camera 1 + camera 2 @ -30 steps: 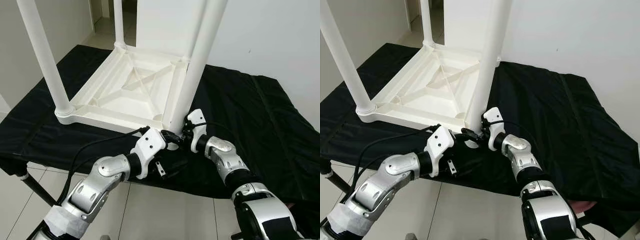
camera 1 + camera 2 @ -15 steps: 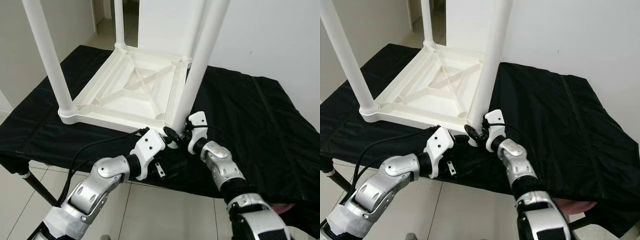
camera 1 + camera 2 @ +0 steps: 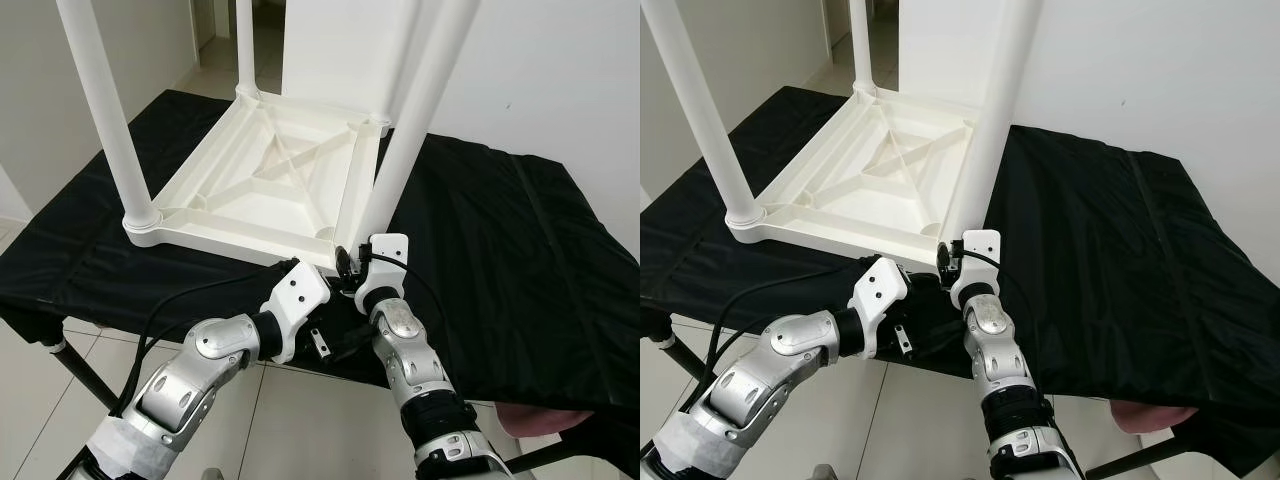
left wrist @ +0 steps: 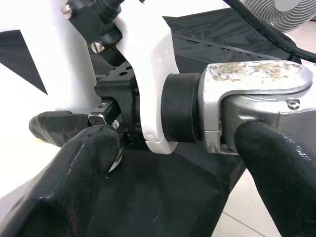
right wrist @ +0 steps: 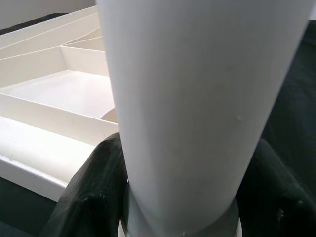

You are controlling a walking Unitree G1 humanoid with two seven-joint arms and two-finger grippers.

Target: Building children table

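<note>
The upturned children's table point(image 3: 270, 180) lies on the black-draped tabletop point(image 3: 500, 230). Right gripper point(image 5: 173, 197) fingers clasp the near leg point(image 3: 410, 130); left gripper point(image 4: 163, 163) fingers spread beside it. Uneven twisting could cross-thread the leg.

A wrinkled black cloth point(image 3: 500, 230) is draping over the bench, hanging off its edges. Plain white walls point(image 3: 560, 70) are standing behind, and pale glossy floor tiles point(image 3: 290, 440) are catching soft daylight below.

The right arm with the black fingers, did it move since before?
Yes. The right gripper stays at the foot of the near table leg, but its forearm has swung leftward across the black cloth, toward the left gripper.
</note>
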